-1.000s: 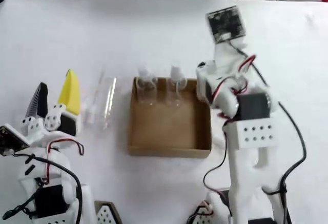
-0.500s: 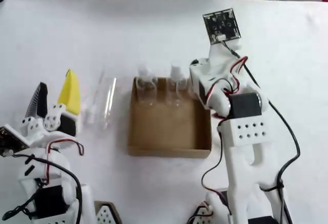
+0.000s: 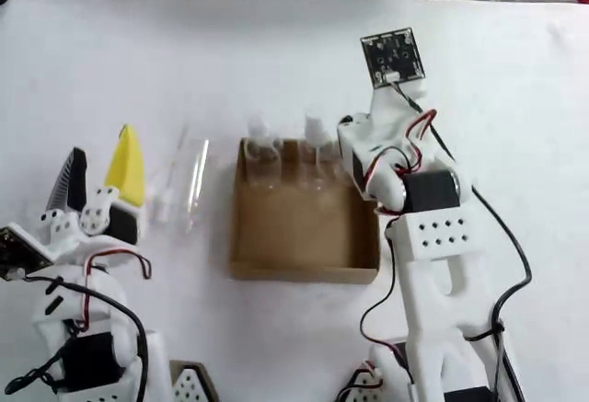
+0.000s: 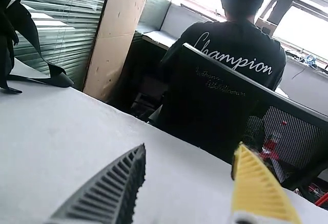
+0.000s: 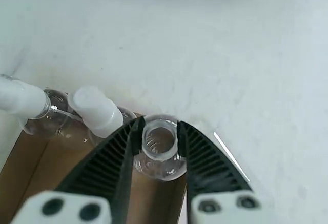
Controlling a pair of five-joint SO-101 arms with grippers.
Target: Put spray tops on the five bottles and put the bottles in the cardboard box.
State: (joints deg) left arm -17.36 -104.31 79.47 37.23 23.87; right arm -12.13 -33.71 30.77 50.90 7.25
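The right gripper (image 5: 159, 127) is clamping an uncapped bottle (image 5: 160, 163) by its neck at the box (image 3: 304, 271) corner, with two capped bottles (image 5: 95, 112) just beside it. Lowering it straight, clear of them, seems wise. The left gripper (image 4: 190, 155) is sitting with its fingers spread.

Three bottles (image 5: 159, 149), two with spray tops (image 5: 95, 108), one cardboard box (image 3: 304, 236)

Bright window (image 4: 303, 29) daylight washes out the white table (image 3: 110, 62).
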